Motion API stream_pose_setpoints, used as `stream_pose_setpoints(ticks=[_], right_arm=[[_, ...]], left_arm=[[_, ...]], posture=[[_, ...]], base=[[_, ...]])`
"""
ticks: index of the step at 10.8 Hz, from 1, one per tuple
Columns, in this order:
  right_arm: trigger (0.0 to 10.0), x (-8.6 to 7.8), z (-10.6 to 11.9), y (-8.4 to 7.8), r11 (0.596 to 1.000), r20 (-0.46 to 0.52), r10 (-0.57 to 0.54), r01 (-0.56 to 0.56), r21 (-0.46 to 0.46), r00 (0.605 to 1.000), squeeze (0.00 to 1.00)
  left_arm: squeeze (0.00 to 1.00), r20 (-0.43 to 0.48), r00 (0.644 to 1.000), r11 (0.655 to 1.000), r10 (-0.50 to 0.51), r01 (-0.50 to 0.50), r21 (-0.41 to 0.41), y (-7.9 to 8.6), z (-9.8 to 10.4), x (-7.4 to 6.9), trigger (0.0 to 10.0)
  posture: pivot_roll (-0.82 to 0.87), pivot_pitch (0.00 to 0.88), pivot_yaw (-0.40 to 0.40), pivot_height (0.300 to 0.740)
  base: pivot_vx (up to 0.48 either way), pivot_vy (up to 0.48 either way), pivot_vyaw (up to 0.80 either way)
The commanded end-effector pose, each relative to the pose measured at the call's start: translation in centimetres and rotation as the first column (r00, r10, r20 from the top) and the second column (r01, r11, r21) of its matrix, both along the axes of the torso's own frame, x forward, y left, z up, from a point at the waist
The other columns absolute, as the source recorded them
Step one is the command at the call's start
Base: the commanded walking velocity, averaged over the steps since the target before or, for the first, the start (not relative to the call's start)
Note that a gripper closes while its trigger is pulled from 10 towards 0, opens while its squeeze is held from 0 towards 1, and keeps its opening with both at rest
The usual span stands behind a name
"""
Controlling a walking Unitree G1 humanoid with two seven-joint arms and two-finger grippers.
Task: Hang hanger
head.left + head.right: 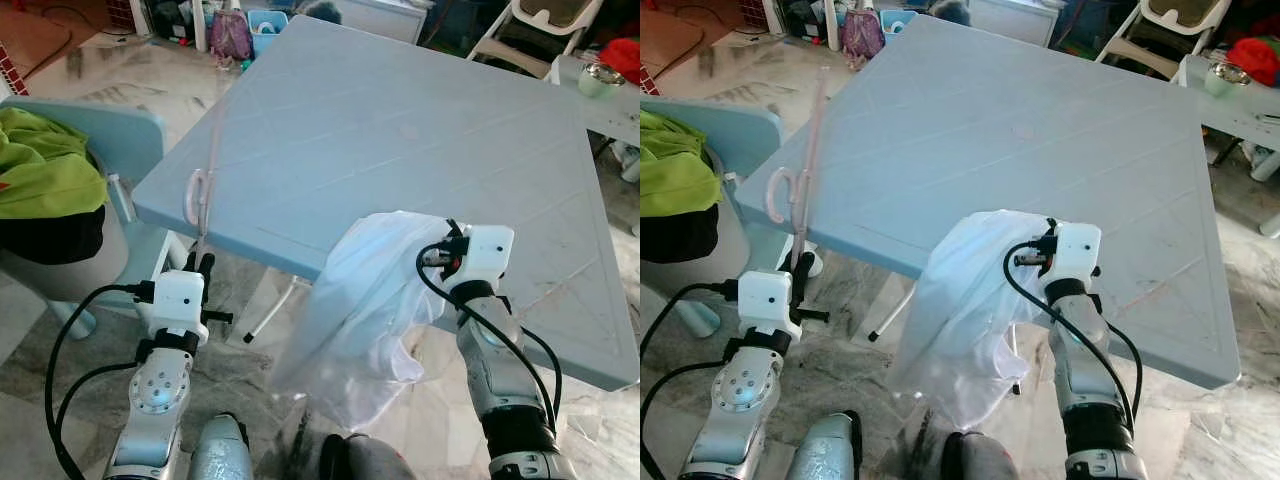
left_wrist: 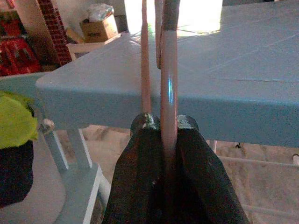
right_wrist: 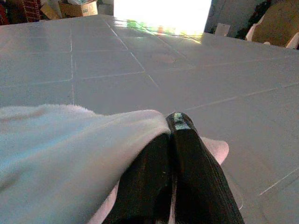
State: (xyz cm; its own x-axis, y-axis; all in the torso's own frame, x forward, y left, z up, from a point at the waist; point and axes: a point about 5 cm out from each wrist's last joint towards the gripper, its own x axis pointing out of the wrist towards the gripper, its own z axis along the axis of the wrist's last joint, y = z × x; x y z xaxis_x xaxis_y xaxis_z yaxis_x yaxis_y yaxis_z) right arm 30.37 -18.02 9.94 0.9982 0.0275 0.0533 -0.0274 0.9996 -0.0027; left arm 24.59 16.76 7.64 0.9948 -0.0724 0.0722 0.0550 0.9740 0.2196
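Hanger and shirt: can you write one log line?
left gripper: shut on hanger | right gripper: shut on white shirt | table: ahead

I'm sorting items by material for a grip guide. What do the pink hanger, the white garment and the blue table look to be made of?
Pink hanger: probably plastic, being thin, smooth and slightly glossy.
White garment: a thin, soft fabric that drapes in folds and looks faintly translucent; the fibre can't be told.
Blue table: likely moulded plastic, matte, with shallow grid lines and rounded edges.
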Motion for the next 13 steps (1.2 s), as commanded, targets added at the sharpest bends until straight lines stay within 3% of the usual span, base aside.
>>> stream_pose_setpoints(ticks=[1, 3, 11, 13], right_arm=[[10.0, 0.3, 0.6, -0.8, 0.999, 0.014, -0.032, 0.032, -0.002, 0.999, 0.0], [10.0, 0.8, 0.9, -0.5, 1.0, 0.018, -0.026, 0.026, -0.006, 0.999, 0.0], [10.0, 1.3, 0.9, -1.0, 0.999, 0.011, -0.038, 0.038, -0.009, 0.999, 0.0], [10.0, 1.5, 1.0, -1.0, 0.999, 0.012, -0.036, 0.036, -0.007, 0.999, 0.0]], left_arm=[[0.0, 0.019, 0.999, 0.998, -0.05, 0.05, 0.029, -0.9, 0.3, 0.0, 10.0], [0.0, 0.062, 0.989, 0.985, -0.134, 0.126, 0.118, -2.1, 0.7, -0.1, 10.0], [0.0, 0.041, 0.996, 0.996, -0.079, 0.077, 0.048, -1.6, 0.5, 0.4, 10.0], [0.0, 0.034, 0.995, 0.994, -0.089, 0.087, 0.061, -1.5, 0.5, 0.4, 10.0]], posture=[[0.09, 0.133, -0.098, 0.74], [0.09, 0.13, -0.101, 0.74], [0.09, 0.127, -0.109, 0.74], [0.09, 0.125, -0.112, 0.74]], base=[[0.0, 0.0, 0.0], [0.0, 0.0, 0.0], [0.0, 0.031, 0.0], [0.0, 0.48, 0.0]])
